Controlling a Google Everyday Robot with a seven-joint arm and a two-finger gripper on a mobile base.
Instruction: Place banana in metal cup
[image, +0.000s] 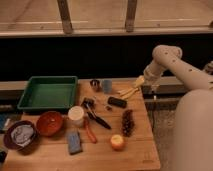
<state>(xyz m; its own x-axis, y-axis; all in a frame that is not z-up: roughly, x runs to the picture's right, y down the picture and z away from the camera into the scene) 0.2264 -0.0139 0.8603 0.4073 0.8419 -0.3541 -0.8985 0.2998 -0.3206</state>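
**Reaching for the banana with jaws spread**

The gripper (139, 81) hangs off the table's (145, 150) right rear corner, at about 2 o'clock from the table's middle. Its jaws are spread wide and hold nothing. The banana (127, 92) lies flat on the wood just below it, at 7 o'clock from the gripper, near it but apparently not touched. Its pale strips fan toward the left.

The step in hand looks like the approach to the grasp. To do it well, I would come straight down over the thicker end, where the strips join, with the jaws set across the fruit rather than along it. A pinch on one loose strip would probably slip. The black block (117, 102) sits close at 7 o'clock from the banana, so the lower finger has little room.

The metal cup (95, 84) stands at 9 o'clock from the banana, near the rear edge. The blue-grey cup (107, 86) lies just beside it, between cup and fruit, so the carry must pass over it. The metal cup's mouth is small, and the banana likely needs to go in end-first.

I cannot tell what either of those cups contains. The green tray (30, 100) at 10 o'clock shows nothing inside, nor does the red bowl (49, 123). The dark bowl (6, 140) at 8 o'clock holds something pale and crumpled. The white cup (76, 116) shows only a pale inside.
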